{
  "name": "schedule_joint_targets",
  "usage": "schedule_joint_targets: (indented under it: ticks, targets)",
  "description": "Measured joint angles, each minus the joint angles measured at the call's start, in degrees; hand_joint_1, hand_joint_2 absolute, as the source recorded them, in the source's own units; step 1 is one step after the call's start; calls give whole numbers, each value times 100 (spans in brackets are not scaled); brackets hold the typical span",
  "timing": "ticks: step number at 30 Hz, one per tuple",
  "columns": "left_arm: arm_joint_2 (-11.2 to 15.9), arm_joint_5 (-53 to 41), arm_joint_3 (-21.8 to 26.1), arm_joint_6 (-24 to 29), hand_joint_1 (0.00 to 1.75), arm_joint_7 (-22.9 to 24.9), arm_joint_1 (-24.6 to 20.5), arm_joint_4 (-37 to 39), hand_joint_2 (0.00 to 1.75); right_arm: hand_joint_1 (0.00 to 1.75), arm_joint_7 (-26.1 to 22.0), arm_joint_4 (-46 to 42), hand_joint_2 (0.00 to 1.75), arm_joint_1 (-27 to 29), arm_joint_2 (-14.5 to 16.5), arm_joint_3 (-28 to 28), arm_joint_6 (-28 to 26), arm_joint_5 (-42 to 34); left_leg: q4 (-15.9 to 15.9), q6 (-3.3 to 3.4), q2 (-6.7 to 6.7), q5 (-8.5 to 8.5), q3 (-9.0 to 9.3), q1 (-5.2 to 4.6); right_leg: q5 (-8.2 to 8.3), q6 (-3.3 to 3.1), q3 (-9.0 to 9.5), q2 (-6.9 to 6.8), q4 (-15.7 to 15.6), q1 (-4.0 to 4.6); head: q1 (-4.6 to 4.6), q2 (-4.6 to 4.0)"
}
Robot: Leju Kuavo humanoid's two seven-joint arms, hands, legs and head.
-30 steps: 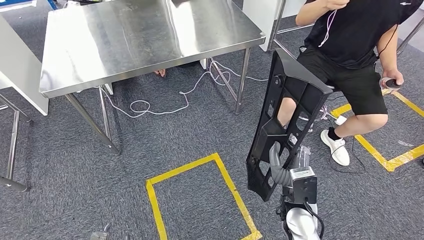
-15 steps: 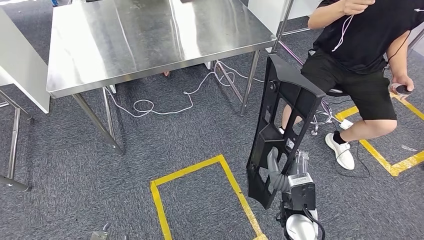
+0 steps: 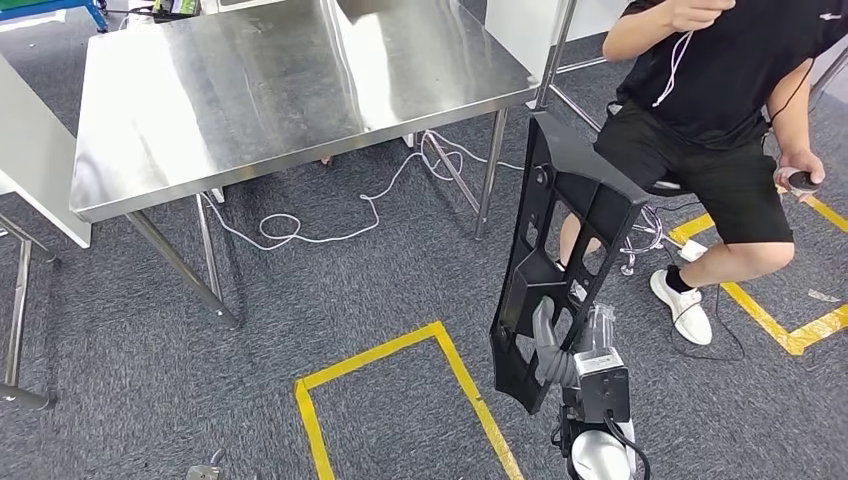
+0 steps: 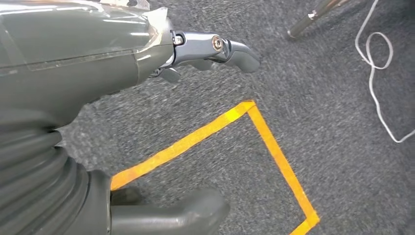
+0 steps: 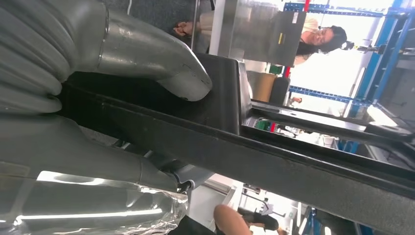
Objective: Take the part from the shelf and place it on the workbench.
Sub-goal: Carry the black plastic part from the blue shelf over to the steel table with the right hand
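Note:
The part [image 3: 560, 262] is a long black plastic frame with cut-outs, held upright at the lower right of the head view. My right hand [image 3: 572, 345] grips its lower end, thumb through one opening. In the right wrist view the thumb [image 5: 156, 56] presses on the black part [image 5: 274, 156]. The steel workbench [image 3: 280, 85] stands ahead to the left, its top bare. In the left wrist view my left hand [image 4: 161, 73] hangs over the carpet, fingers apart and holding nothing.
A seated person in black [image 3: 720, 110] is close on the right, just behind the part. Yellow tape squares [image 3: 400, 400] mark the grey carpet. A white cable [image 3: 330, 215] loops under the workbench. A second steel table leg [image 3: 15, 330] is at the left edge.
The whole picture has shifted a little as the camera moved; the workbench sits slightly further left than half a second ago. The part stays in my right hand.

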Motion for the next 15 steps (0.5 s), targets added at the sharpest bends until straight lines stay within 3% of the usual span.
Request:
schedule_joint_targets:
  ticks: [2, 5, 7, 9, 11, 12, 13, 15]
  targets:
    - [3, 0, -7, -2, 0, 1, -6, 1, 175, 175, 0, -5, 175, -3, 1, 0, 0, 0, -578, 50, -3, 244, 255, -22, -95, 75, 60, 5, -7, 30, -2, 0]
    - [3, 4, -19, -7, 0, 1, -13, 2, 175, 175, 1, -37, 175, 3, 4, -1, -3, 0, -725, 212, -17, 168, 352, -74, -127, 208, 158, 7, 13, 68, -10, 0]
    - [4, 8, -22, -13, 0, 0, -17, 1, 175, 175, 1, -56, 175, 2, 4, -1, -11, -1, -766, 312, -20, 149, 430, -73, -197, 258, 127, 3, 176, 71, -6, 0]
    - [9, 9, -22, -15, 0, -1, -23, 0, 175, 175, 1, -66, 175, 0, 2, 0, -19, -1, -775, 366, -21, 129, 495, -70, -401, 234, -186, -2, 690, 56, 6, 0]
    - [13, 9, -23, -19, 0, 0, -26, 1, 175, 175, 1, -68, 175, 24, 2, 1, -25, -1, -773, 391, -25, 76, 536, -74, -623, 218, -682, -4, 1377, 58, 22, 0]
    - [11, 9, -26, -21, 0, 0, -24, 1, 175, 175, 1, -68, 175, 42, 1, 1, -27, -1, -773, 393, -32, 39, 568, -77, -663, 236, -872, -4, 1551, 61, 26, 1]
    - [8, 9, -29, -23, 0, 0, -21, 2, 175, 175, 1, -68, 175, 55, -2, 1, -29, 0, -772, 389, -42, -2, 615, -79, -609, 266, -960, -4, 1516, 64, 35, 0]
    - [4, 9, -36, -24, 0, 0, -18, 2, 175, 175, 2, -69, 175, 64, -10, -1, -32, 0, -773, 362, -57, -100, 740, -80, -202, 350, -866, -12, 909, 62, 41, 0]
